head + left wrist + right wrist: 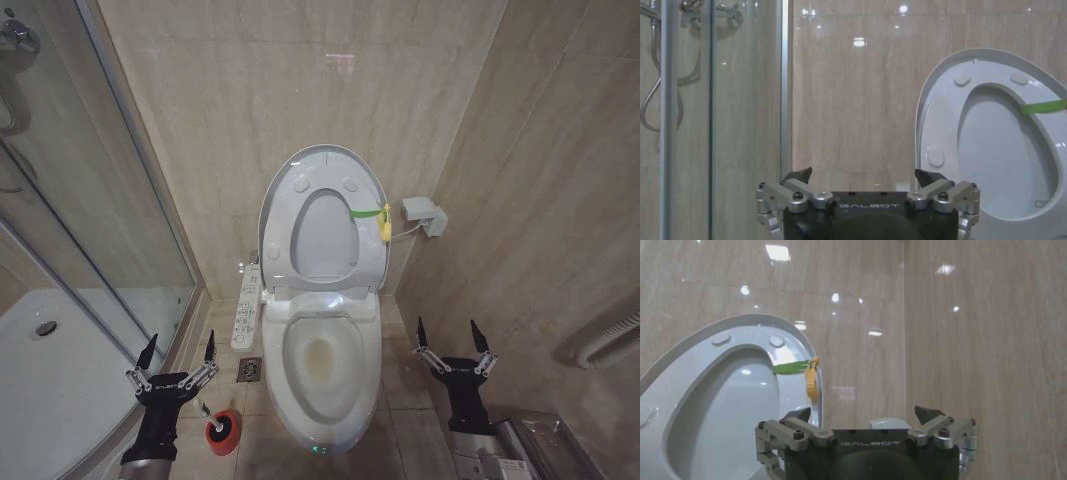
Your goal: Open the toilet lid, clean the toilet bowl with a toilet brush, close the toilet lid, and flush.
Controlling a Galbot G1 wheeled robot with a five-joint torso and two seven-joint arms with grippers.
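The toilet lid [326, 153] stands upright against the wall, with the ring seat [283, 225] raised flat against it. Below them the toilet bowl [322, 372] is uncovered, a yellowish stain at its bottom. The toilet brush [204, 408] stands in its red cup [223, 432] on the floor left of the bowl, its white handle leaning toward my left gripper [180, 345]. That gripper [863, 175] is open and empty, just above and left of the handle. My right gripper [448, 330] [863, 412] hangs open and empty to the right of the bowl. The lid's edge [928, 100] [687, 347] shows in both wrist views.
A glass shower screen [110, 200] and white shower tray [50, 380] close off the left. A control panel [245, 310] and floor drain [249, 370] lie left of the bowl. A yellow-green strap [375, 212], wall box [423, 215], rail [612, 340] and bin [535, 445] are on the right.
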